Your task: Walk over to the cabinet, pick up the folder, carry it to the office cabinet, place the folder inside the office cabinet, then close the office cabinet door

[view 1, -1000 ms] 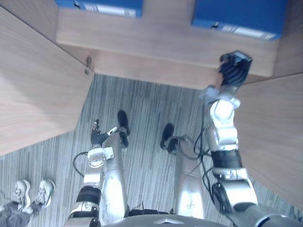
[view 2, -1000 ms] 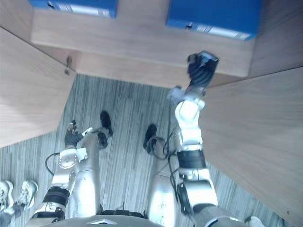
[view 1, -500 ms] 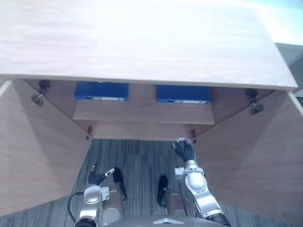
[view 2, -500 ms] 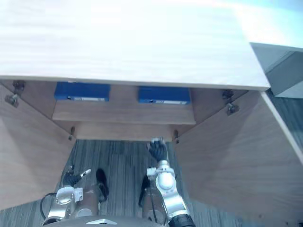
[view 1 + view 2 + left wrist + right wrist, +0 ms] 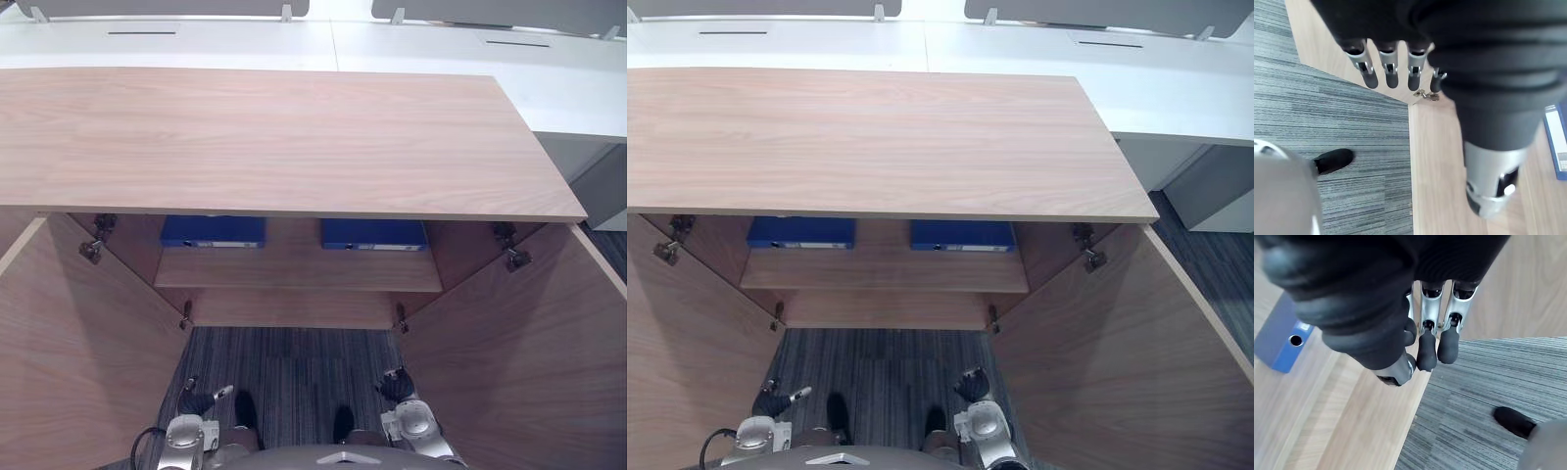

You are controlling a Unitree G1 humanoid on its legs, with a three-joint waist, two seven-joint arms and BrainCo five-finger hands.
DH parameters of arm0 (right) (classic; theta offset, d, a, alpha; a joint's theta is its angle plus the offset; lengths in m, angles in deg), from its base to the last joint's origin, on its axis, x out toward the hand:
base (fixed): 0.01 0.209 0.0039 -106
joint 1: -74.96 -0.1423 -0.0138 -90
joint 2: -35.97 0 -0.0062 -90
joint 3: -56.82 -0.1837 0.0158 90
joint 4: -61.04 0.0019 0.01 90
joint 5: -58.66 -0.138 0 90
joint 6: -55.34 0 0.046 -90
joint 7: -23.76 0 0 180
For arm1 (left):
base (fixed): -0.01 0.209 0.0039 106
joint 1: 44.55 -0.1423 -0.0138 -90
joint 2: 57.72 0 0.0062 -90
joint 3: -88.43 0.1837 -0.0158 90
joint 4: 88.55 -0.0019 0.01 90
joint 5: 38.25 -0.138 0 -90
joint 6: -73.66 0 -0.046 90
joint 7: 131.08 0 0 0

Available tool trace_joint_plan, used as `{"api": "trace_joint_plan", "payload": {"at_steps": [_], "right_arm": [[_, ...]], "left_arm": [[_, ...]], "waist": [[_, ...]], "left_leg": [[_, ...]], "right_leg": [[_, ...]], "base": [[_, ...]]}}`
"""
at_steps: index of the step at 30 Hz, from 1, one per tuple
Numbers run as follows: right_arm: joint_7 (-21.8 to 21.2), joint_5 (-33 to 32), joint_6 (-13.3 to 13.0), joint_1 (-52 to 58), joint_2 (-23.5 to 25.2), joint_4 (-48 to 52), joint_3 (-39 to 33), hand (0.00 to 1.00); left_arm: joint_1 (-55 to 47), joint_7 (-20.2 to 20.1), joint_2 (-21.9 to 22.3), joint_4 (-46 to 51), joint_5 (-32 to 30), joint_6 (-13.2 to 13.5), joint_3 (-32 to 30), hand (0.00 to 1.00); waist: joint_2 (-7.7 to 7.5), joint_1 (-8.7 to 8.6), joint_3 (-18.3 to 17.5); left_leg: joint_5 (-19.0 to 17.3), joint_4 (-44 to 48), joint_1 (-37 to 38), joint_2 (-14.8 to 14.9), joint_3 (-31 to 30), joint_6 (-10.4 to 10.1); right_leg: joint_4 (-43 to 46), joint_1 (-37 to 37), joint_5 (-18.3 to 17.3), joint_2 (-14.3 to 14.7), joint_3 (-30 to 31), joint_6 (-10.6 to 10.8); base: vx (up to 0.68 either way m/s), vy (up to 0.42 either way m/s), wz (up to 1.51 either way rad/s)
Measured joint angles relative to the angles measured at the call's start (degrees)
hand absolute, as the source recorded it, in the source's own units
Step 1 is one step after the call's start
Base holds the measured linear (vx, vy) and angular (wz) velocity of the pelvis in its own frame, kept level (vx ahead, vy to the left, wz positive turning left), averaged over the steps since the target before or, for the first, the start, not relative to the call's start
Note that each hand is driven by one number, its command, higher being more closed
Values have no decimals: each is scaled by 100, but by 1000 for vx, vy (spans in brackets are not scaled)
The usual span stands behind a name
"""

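Observation:
Two blue folders lie on the shelf inside the open wooden cabinet (image 5: 274, 137): one on the left (image 5: 213, 231) and one on the right (image 5: 373, 234). My left hand (image 5: 196, 401) hangs low over the carpet with relaxed fingers (image 5: 1378, 68) and holds nothing. My right hand (image 5: 397, 387) also hangs low in front of the cabinet, its fingers (image 5: 1435, 333) still mostly curled and empty. The right wrist view shows a blue folder (image 5: 1283, 340) on the shelf past that hand. A blue folder's edge (image 5: 1557, 147) shows in the left wrist view.
Both cabinet doors stand wide open, the left door (image 5: 78, 352) and the right door (image 5: 529, 362) flanking me. Grey striped carpet (image 5: 294, 362) lies between them. White desks (image 5: 392, 44) stand behind the cabinet.
The camera has tilted up, bringing the cabinet's top into view. My right arm has come down from the shelf edge to hang low. The left hand stays low.

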Motion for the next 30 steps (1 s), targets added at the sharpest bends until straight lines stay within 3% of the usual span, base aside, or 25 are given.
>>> {"api": "trace_joint_plan", "payload": {"at_steps": [8,16,20,27,30], "right_arm": [[-7,-222,232,-39,-2,-479,-328,0],[-6,-390,252,-44,16,-523,-593,0],[4,-462,253,-37,59,-467,-807,0],[89,-1006,232,498,261,1107,-1501,0],[178,-1377,191,703,402,1613,-1842,0]], "left_arm": [[7,-193,-5,-189,-103,-44,78,0],[6,-203,-50,-214,-210,-52,248,0],[14,-202,-89,-213,-211,-56,249,0],[10,-203,-100,-333,-320,-126,251,0],[12,-203,-75,-332,-320,-143,219,0]], "waist": [[82,-82,-143],[44,-169,-203],[-5,-176,-235],[4,-493,-280],[4,-546,-282]], "left_leg": [[-93,-44,119,-104,-133,-59],[-219,-44,221,-286,-110,66],[-293,-43,338,-295,93,27],[-565,-3,624,-266,910,-70],[-700,-2,897,-225,1387,-109]], "right_leg": [[-79,163,-51,-40,145,16],[-177,293,-67,-111,516,41],[-176,282,-42,-107,772,14],[-177,87,98,-14,1589,53],[-185,93,152,78,1956,-17]], "base": [[-20,35,2],[20,55,1],[48,24,-29],[56,11,-62],[49,-4,-88]]}}
